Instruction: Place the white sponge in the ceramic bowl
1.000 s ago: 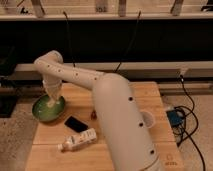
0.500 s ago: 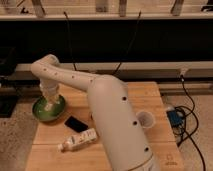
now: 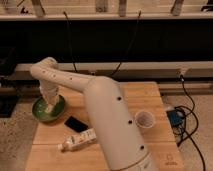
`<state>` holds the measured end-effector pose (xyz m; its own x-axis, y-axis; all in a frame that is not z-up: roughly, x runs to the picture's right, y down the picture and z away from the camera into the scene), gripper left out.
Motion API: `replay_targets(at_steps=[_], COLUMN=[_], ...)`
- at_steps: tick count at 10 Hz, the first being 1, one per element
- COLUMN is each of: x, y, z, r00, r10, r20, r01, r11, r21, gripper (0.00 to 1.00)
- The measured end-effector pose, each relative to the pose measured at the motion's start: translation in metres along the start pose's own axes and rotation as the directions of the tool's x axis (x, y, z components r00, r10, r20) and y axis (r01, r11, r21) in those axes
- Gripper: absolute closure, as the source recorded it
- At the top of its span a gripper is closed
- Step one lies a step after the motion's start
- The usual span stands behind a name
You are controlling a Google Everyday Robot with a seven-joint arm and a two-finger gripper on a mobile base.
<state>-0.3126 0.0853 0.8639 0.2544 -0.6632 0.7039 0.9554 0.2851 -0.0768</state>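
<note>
The green ceramic bowl [image 3: 40,113] sits at the table's left edge. My white arm reaches over from the lower right, and its gripper [image 3: 49,102] points down into the bowl. A small cream block, the white sponge [image 3: 49,107], shows at the gripper's tip inside the bowl. I cannot tell whether the sponge is held or rests on the bowl's floor. The arm hides part of the bowl.
A black phone [image 3: 76,124] lies right of the bowl on the wooden table [image 3: 150,100]. A white labelled bottle [image 3: 79,139] lies near the front. A small white cup [image 3: 144,119] stands at the right. Cables and a blue box [image 3: 176,118] lie off the table's right edge.
The arm's elbow and wrist have shifted a little to the left, and the gripper has stayed over the bowl. The other objects have not moved.
</note>
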Motion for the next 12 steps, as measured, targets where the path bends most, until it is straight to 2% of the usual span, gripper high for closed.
replay_targets(at_steps=[3, 4, 6, 12], x=[-0.0015, -0.0019, -0.0024, 0.0036], y=[0.0003, -0.0008, -0.0012, 0.0048], z=[0.0044, 0.0051, 0.0062, 0.001], r00=[1.0, 1.0, 1.0, 1.0], r10=[0.003, 0.004, 0.004, 0.026], r20=[0.008, 0.01, 0.011, -0.001], r01=[-0.003, -0.004, -0.004, -0.026], r11=[1.0, 1.0, 1.0, 0.999], r21=[-0.002, 0.003, 0.006, 0.024], gripper=[0.49, 0.35, 0.22, 0.2])
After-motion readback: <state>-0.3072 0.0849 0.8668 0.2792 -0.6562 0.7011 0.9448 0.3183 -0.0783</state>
